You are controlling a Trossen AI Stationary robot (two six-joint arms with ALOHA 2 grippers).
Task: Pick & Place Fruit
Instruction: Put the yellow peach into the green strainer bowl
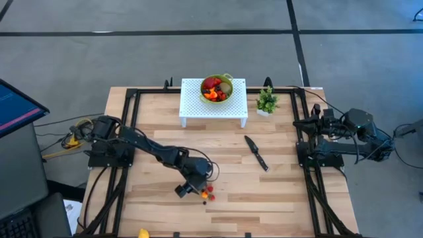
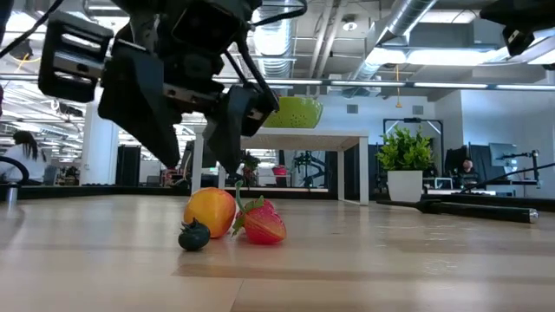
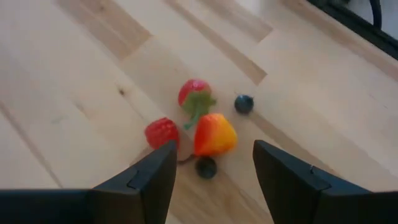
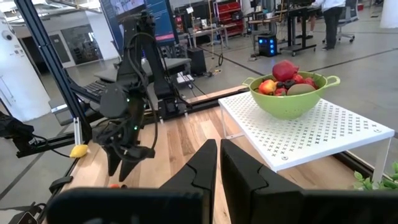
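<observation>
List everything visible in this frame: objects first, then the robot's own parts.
Loose toy fruit: five; two red berries, one orange-yellow piece, two dark berries; front of table, below left gripper.
Green bowl of fruit: one, on riser.
White perforated riser: one, table's back.
Small green potted plant: one, beside riser.
Black knife: one, right of centre.
Wooden table: one, light.
Left gripper: open, above loose fruit.
Right gripper: shut, parked at right edge.

Below left gripper [image 3: 211, 171]: red strawberry [image 3: 194, 93], red raspberry [image 3: 161, 132], orange-yellow fruit [image 3: 214, 134], two dark blue berries [image 3: 244, 104]. Beyond it: green bowl [image 1: 217, 98], white dotted stand [image 1: 195, 102], light wood table [image 1: 277, 192].
</observation>
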